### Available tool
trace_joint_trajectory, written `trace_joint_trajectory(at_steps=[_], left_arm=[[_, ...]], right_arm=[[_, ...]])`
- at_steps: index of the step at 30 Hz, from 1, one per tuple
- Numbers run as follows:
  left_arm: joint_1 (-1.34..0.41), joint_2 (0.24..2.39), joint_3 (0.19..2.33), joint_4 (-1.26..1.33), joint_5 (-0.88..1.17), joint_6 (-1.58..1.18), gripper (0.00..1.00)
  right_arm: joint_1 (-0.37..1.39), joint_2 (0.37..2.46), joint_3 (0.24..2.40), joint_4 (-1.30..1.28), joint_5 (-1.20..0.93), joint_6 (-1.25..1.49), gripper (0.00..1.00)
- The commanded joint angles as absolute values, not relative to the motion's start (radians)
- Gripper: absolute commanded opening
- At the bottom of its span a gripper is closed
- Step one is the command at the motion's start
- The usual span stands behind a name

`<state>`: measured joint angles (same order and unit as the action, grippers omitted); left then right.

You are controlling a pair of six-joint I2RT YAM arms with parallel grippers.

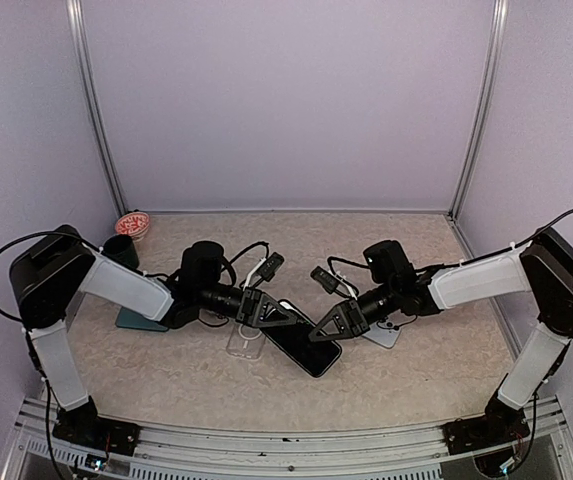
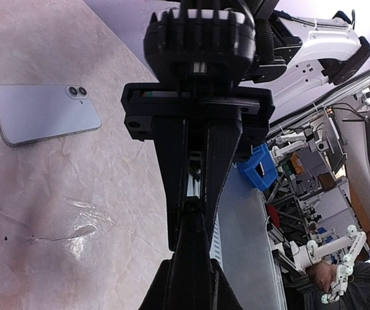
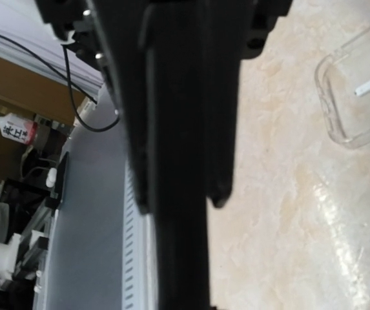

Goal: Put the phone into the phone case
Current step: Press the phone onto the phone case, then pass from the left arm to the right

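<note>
A black phone (image 1: 311, 352) is held slanted above the table's centre, between my two grippers. My left gripper (image 1: 284, 320) comes from the left and is shut on the phone's upper left part. My right gripper (image 1: 324, 328) comes from the right and is shut on the phone close beside it. In both wrist views the phone shows only edge-on as a dark band between the fingers, at the left gripper (image 2: 197, 258) and the right gripper (image 3: 181, 258). The clear phone case (image 1: 246, 342) lies flat on the table just left of the phone, and also shows in the right wrist view (image 3: 359, 90).
A second, light blue phone (image 1: 381, 335) lies camera side up under the right arm and shows in the left wrist view (image 2: 42, 113). A teal flat object (image 1: 134, 320) lies under the left arm. A black cup (image 1: 121, 250) and a red-and-white bowl (image 1: 133, 225) stand at the back left.
</note>
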<state>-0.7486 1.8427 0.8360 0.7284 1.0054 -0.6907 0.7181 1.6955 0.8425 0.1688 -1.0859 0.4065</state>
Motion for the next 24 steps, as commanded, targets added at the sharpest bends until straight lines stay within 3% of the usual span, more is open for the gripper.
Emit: trace_joint_trajectory(at_steps=[1,5,10,13,24], left_arm=[[-0.749,1.806,0.870,0.731,0.951,-0.665,0.00],[-0.747,1.797,0.860,0.746,0.943,-0.669,0.19],[-0.738,1.772,0.836,0.802,0.936,-0.702,0.55],[-0.716,1.739,0.794,0.877,0.914,-0.753,0.72],[-0.672,1.647,0.670,1.012,0.812,-0.812,0.88]], right_arm=[[0.740,1.707,0.874,0.192,-1.131,0.409,0.00],[0.740,1.707,0.869,0.215,-1.132,0.421,0.00],[0.740,1.687,0.858,0.245,-1.125,0.436,0.00],[0.738,1.672,0.856,0.253,-1.115,0.439,0.00],[0.643,1.565,0.765,0.426,-1.029,0.553,0.00]])
